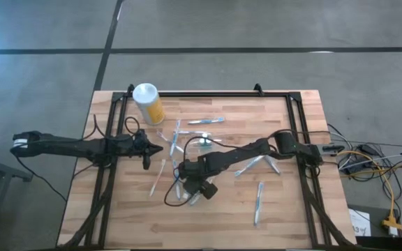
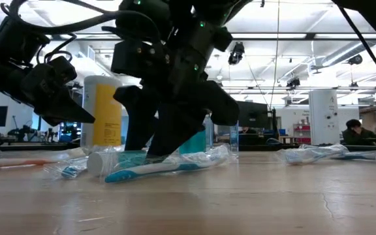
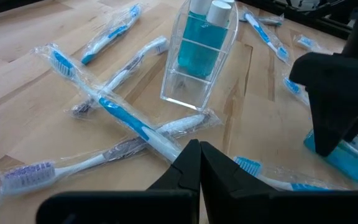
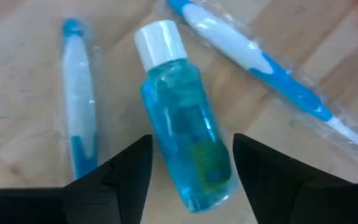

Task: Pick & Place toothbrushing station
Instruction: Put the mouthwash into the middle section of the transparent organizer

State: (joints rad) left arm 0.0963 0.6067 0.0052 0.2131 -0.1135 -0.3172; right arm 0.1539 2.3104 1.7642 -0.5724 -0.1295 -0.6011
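The toothbrushing station [image 3: 197,68] is a small clear plastic holder standing upright on the wooden table [image 1: 285,209], with two blue bottles with white caps inside; in the high view it shows mid-table [image 1: 202,144]. A third blue bottle [image 4: 185,143] with a white cap lies on its side on the table. My right gripper [image 4: 191,140] is open above it, pointing steeply down, one finger on either side of the bottle's body. My left gripper [image 3: 199,165] is shut and hovers left of the holder, with nothing between its fingers.
Several wrapped toothbrushes [image 3: 123,118] lie scattered around the holder, two right beside the lying bottle [image 4: 79,106] [image 4: 260,62]. A yellow canister with a white lid [image 1: 147,103] stands at the far left. The near right part of the table has free room.
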